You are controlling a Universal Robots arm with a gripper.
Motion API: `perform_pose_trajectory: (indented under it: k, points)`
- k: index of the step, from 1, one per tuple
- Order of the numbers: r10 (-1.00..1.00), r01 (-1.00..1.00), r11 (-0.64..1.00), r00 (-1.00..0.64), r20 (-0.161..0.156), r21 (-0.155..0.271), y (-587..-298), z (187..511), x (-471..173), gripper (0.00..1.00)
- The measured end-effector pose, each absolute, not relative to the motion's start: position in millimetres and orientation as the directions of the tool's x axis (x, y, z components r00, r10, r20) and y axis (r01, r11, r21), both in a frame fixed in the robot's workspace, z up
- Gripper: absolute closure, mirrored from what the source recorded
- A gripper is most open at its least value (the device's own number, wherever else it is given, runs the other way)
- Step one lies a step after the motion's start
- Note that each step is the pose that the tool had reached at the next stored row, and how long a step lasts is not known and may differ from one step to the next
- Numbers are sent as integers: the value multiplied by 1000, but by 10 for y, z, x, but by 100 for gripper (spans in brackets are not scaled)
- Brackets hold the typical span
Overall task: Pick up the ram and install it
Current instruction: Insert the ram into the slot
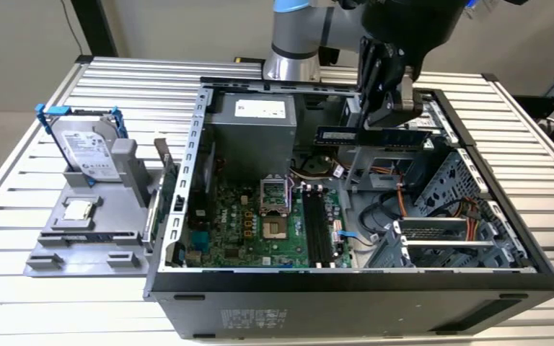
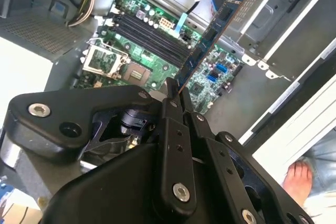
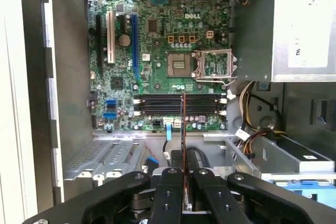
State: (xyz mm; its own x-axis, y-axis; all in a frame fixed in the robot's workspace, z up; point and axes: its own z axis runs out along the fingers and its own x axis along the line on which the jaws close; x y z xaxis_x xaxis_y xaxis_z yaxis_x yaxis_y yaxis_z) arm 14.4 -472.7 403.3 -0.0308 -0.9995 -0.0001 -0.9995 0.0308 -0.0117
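Note:
The ram (image 1: 354, 135) is a long dark-blue stick held level above the open computer case (image 1: 354, 277), over its back part. My gripper (image 1: 391, 124) is shut on it near its middle. In the second wrist view the ram (image 2: 207, 38) runs out from the gripper (image 2: 176, 94) above the green motherboard (image 2: 157, 72). In the first wrist view the ram (image 3: 182, 121) is seen edge-on between the fingers (image 3: 170, 182), crossing over the long black memory slots (image 3: 157, 104) at a right angle to them. It hangs well above the slots and touches none.
A silver hard drive in a blue frame (image 1: 86, 148) stands on a grey fixture (image 1: 84, 238) at the exterior view's left. Inside the case are the power supply (image 1: 253, 133), drive cages (image 1: 450, 231) and loose cables (image 1: 402, 198). A person's bare foot (image 2: 299, 176) is beside the table.

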Motion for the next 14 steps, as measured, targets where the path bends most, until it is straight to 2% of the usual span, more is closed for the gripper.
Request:
perform_pose_trajectory:
  k: [14]
  points:
    - [-999,-999,33,-33,0,-12,-4460,4015,122,100]
